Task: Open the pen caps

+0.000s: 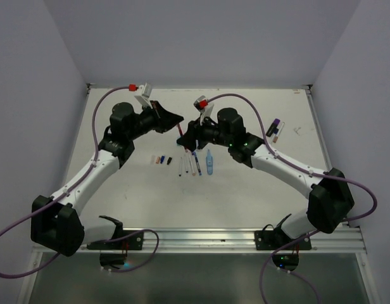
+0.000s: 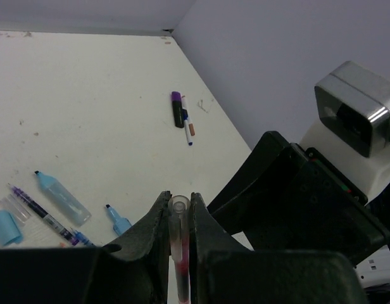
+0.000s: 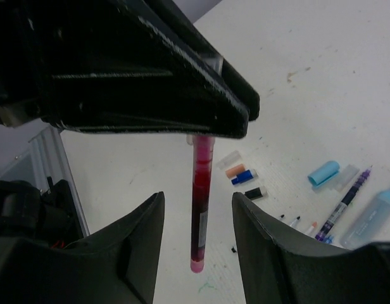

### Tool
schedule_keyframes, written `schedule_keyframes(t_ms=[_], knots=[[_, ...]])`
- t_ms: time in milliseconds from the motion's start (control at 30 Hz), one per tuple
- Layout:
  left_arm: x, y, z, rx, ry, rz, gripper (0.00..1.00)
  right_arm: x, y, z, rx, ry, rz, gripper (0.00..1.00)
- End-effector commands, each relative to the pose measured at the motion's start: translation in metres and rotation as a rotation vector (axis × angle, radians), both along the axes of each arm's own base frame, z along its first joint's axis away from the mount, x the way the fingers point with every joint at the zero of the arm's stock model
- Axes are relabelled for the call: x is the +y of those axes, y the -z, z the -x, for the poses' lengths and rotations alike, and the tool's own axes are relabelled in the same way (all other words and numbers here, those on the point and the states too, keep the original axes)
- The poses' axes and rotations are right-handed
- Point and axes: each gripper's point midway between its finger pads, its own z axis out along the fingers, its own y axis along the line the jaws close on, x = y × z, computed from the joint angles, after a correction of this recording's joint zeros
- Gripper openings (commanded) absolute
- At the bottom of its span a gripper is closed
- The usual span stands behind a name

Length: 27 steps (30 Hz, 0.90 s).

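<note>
Right claw (image 3: 198, 196) agape around red pen (image 3: 200, 209), left claw (image 2: 180, 199) clamped on its other end.
Pen aloft above counter (image 3: 321, 76), long axis running straight from left claw into right claw's gap; free pink tip nearest right arm. Loose caps (image 3: 242, 176) lying on counter beyond pen.

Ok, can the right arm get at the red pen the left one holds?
Likely yes. The left end effector grips the red pen by its top, and the rest hangs bare between the open fingers of the right end effector, with nothing in the way.
</note>
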Motion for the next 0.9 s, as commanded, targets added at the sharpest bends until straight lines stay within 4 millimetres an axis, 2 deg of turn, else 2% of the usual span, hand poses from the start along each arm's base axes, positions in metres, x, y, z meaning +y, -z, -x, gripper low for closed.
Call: schedule_keyframes(t_ms=[0,67,200,367,400,433,600,700,733,867], knots=[[-0.002,-0.011,0.013,-0.077,0.062,-0.01,0.0,0.013,-0.045,-0.005,-0.082,-0.041,-0.099,0.5],[-0.002,-0.009,0.015,-0.076,0.069,-0.011,0.0,0.016,-0.05,-0.007,-0.089,-0.048,-0.102,0.47],[-0.004,-0.018,0.017,-0.105,0.082,0.014,0.0,0.019,-0.049,-0.006,-0.083,-0.066,-0.099,0.26],[-0.005,-0.037,0.017,-0.167,0.081,0.046,0.0,0.015,-0.024,0.003,-0.032,-0.085,-0.064,0.09],[-0.005,-0.041,0.016,-0.183,0.081,0.054,0.0,0.014,-0.022,0.005,-0.028,-0.09,-0.063,0.03],[-0.005,-0.045,0.016,-0.194,0.08,0.061,0.0,0.012,-0.011,0.009,-0.009,-0.093,-0.048,0.0],[-0.001,-0.071,0.014,-0.277,0.045,0.11,0.0,0.004,0.018,0.023,0.038,-0.122,-0.007,0.0],[0.006,-0.091,0.011,-0.346,-0.004,0.137,0.0,-0.001,0.041,0.035,0.086,-0.159,0.033,0.0],[0.008,-0.097,0.01,-0.366,-0.019,0.146,0.0,-0.004,0.055,0.041,0.118,-0.168,0.056,0.0],[0.02,-0.137,0.01,-0.501,-0.088,0.198,0.0,-0.012,0.087,0.06,0.191,-0.205,0.098,0.0]])
